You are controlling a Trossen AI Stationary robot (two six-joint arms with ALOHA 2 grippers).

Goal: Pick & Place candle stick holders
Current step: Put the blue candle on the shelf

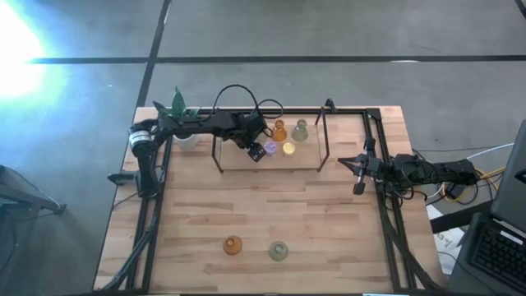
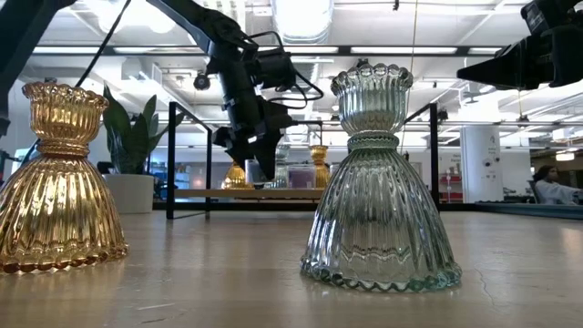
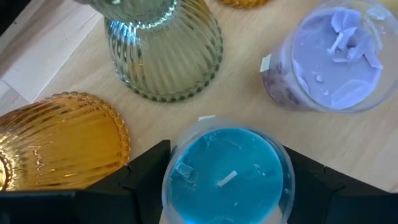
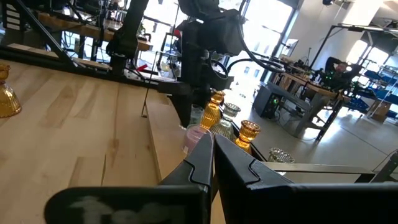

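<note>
With the blue candle (image 3: 225,174) filling the frame's bottom between my left fingers (image 3: 144,171), clamped on it over the rack at upper centre, I'd set it down beside the purple jar (image 3: 333,56) and let go; right gripper (image 1: 359,174) idles shut.

The high view looks straight down on the whole bench (image 1: 329,222); the low view sits at bench height, close to two holders; wrist views share the shelf cluster.
</note>
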